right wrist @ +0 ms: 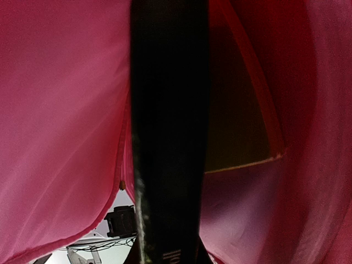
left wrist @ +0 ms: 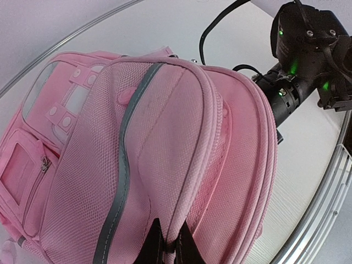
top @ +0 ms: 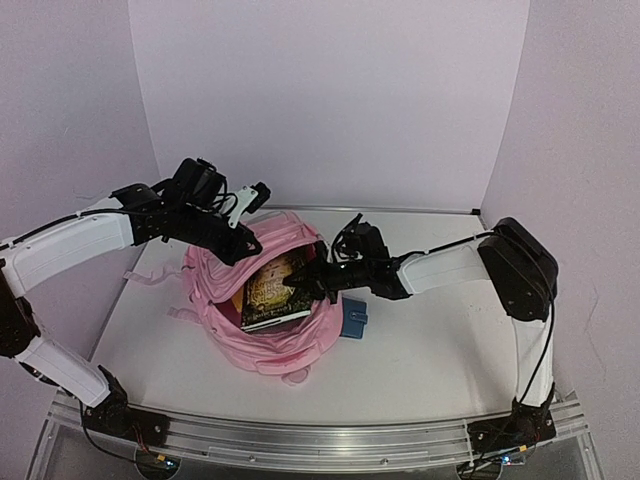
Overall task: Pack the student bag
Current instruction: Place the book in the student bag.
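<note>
The student bag (top: pixel 262 338) lies in the middle of the table, pink, its main opening spread wide. My left gripper (top: pixel 238 243) is shut on the bag's upper rim; in the left wrist view its dark fingertips (left wrist: pixel 149 245) pinch a pink piped edge of the student bag (left wrist: pixel 165 137). A dark-covered book (top: pixel 272 290) stands partly inside the opening. My right gripper (top: pixel 312 280) is shut on the book's right edge. In the right wrist view the book's black spine (right wrist: pixel 168 137) fills the centre, with the bag's pink lining (right wrist: pixel 60 121) all around it.
A blue object (top: pixel 355 320) lies against the bag's right side. Something yellow-orange (top: pixel 238 298) shows inside the bag, left of the book. White walls close in the table on three sides. A metal rail (top: pixel 320 440) runs along the near edge.
</note>
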`<state>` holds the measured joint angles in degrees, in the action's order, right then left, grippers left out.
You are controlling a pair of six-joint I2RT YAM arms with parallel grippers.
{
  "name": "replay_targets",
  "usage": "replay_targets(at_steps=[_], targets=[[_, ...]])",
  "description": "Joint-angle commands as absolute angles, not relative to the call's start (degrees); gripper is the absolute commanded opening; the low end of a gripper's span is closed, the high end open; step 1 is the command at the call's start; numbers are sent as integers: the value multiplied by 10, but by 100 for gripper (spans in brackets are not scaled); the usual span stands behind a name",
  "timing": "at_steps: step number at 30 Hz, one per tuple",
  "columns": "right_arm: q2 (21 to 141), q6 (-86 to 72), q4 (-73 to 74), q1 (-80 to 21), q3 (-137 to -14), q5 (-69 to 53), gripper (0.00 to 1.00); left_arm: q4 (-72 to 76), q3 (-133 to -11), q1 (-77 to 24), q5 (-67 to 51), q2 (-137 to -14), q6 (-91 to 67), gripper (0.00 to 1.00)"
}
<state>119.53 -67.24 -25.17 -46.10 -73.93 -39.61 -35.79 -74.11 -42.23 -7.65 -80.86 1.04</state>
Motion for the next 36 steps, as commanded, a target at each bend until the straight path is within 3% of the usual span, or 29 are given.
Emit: replay_targets(at_steps=[1,9,17,23,29,36], targets=[[1216,-664,-352,-466,-788,-336,12,-229,-755,-421,-120,-777,5,0],[1198,-626,-337,-466,-759,-294,53,-225,-745,-412,-118,-781,-11,0],[1078,-537,-168,-466,-683,-198,70,-225,-740,-405,-111,-776,-11,0],[1044,-508,-99,-476,-668,-172,70,-225,-740,-403,-111,-774,-11,0],[1045,-499,-77,-511,-680,-147,59,-224,-736,-403,-111,-777,-12,0],[1072,-502,-53,-525,-688,-110,53,-224,-734,-403,-116,-784,-15,0]])
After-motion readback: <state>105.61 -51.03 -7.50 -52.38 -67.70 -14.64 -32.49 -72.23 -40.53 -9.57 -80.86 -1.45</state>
